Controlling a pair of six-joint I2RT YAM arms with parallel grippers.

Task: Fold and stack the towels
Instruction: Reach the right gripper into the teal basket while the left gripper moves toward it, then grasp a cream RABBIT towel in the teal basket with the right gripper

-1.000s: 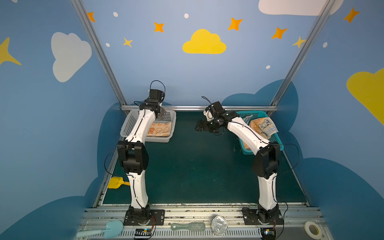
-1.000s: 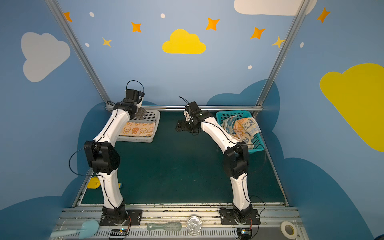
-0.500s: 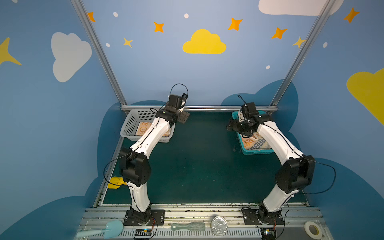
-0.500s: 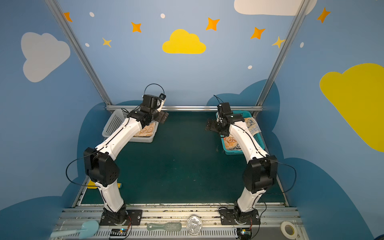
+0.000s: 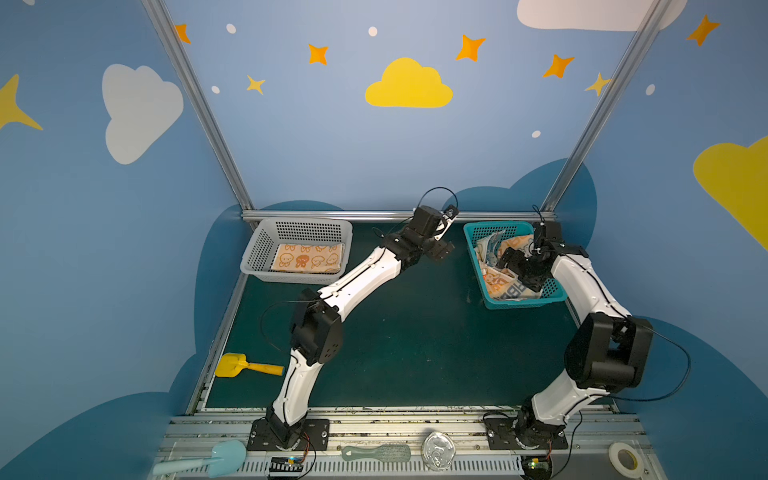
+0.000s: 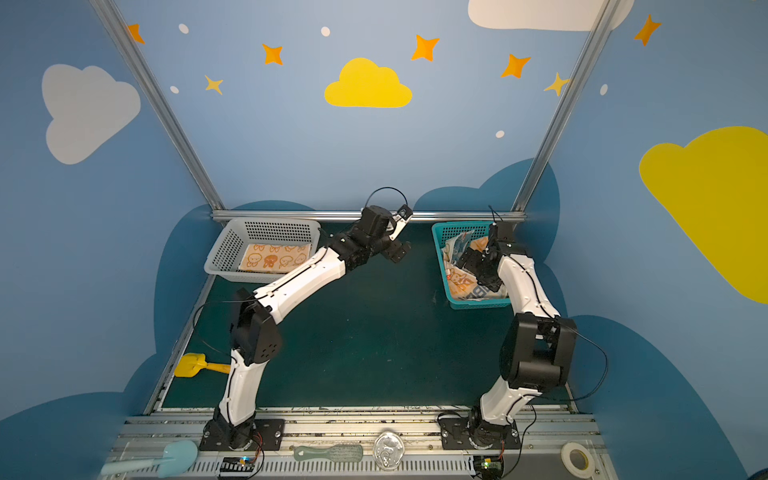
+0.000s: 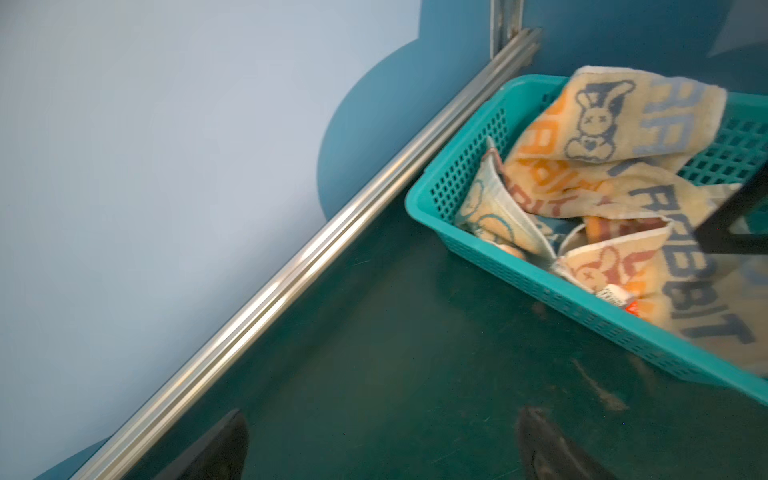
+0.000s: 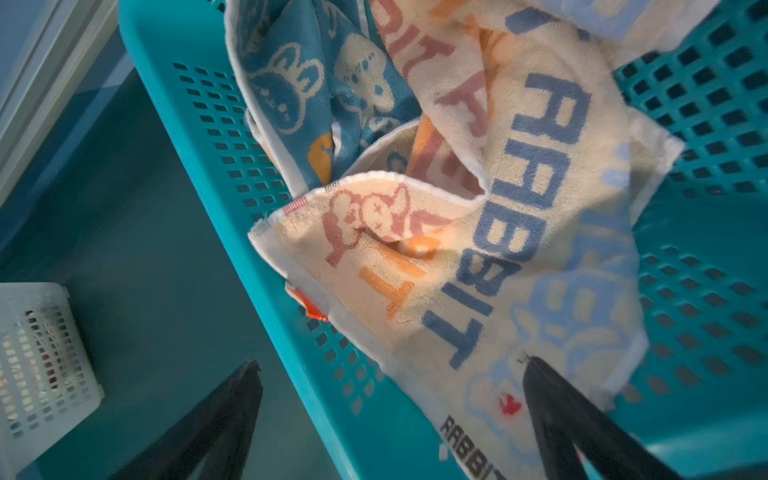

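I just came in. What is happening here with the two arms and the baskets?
Two robot arms are working on small towels. One folded orange bunny towel lies flat in the grey basket. The other two, a cream RABBIT towel and a blue bunny towel, lie crumpled in the teal basket. The right gripper hovers open over the RABBIT towel and holds nothing. The left gripper, also open and empty, hangs over the green mat beside the teal basket.

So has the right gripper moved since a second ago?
Yes: in a top view the right gripper swung from left of the teal basket to above it.
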